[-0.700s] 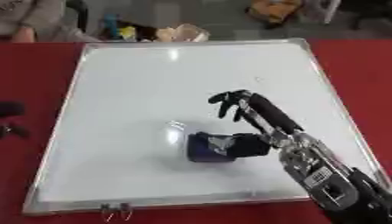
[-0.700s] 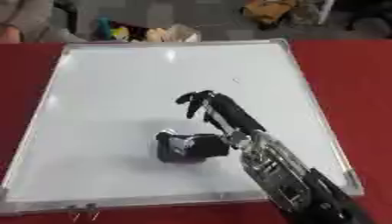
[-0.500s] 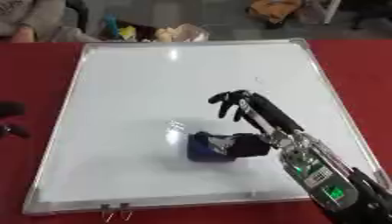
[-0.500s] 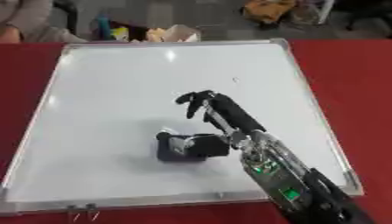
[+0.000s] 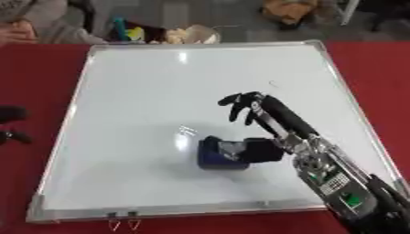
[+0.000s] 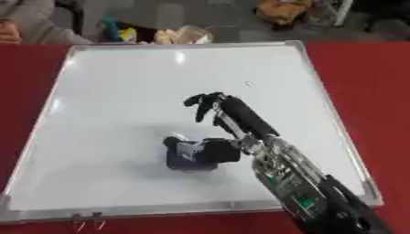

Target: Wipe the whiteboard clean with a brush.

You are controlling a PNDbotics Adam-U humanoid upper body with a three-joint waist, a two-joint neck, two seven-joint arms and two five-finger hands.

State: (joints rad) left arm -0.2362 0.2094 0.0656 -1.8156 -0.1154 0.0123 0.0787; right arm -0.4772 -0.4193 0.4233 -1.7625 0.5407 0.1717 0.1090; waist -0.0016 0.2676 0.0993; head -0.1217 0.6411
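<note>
A white whiteboard [image 5: 160, 91] with a silver frame lies flat on the red table. A dark blue brush block [image 5: 221, 154] rests on the board, a little right of its middle and towards the near side. My right hand [image 5: 272, 119] comes in from the lower right. Its fingers [image 5: 244, 101] stretch out over the board beyond the brush, while its thumb [image 5: 261, 151] lies across the top of the brush. Faint marks show by the brush [image 5: 186, 131] and further back [image 5: 272, 83]. Dark parts of my left hand [image 5: 11, 114] show at the left edge, off the board.
Red tabletop [image 5: 376, 73] surrounds the board on all sides but the far one. Beyond the far edge lie a crumpled pale bag [image 5: 192, 34] and some coloured items [image 5: 128, 33]. Two small clips [image 5: 121, 222] hang at the board's near left frame.
</note>
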